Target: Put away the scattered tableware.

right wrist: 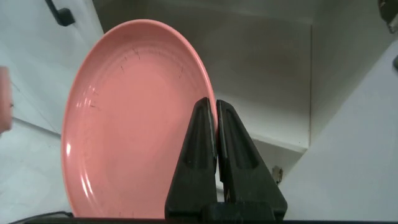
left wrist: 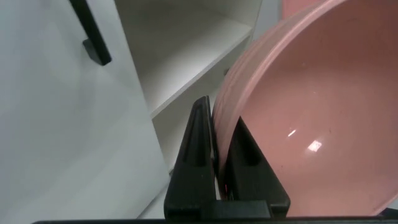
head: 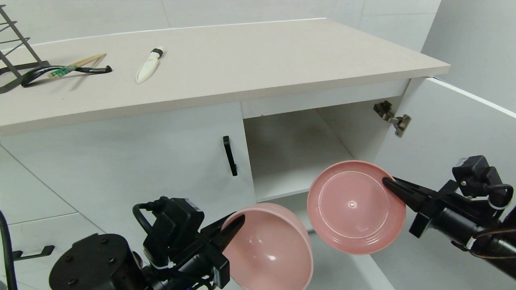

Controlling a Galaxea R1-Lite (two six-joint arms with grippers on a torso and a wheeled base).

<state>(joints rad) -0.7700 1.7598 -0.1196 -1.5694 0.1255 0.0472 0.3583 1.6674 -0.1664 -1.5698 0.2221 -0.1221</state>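
Observation:
My left gripper [head: 234, 225] is shut on the rim of a pink bowl [head: 272, 249], held tilted low in front of the cabinet; the left wrist view has the bowl [left wrist: 311, 118] pinched between the fingers [left wrist: 202, 143]. To its right, my right gripper [head: 389, 185] is shut on the edge of a pink plate [head: 352, 207], held upright before the open cabinet [head: 294, 157]. The plate [right wrist: 130, 118] faces the cabinet shelf in the right wrist view. On the countertop [head: 242, 60] lie chopsticks [head: 78, 64], a black spoon [head: 60, 71] and a white-sheathed knife [head: 148, 66].
The right cabinet door [head: 451, 133] stands swung open beside my right arm, with its hinge [head: 393, 117] showing. The left door [head: 141, 161] is closed, with a black handle [head: 230, 156]. A black wire rack [head: 14, 48] stands at the counter's far left.

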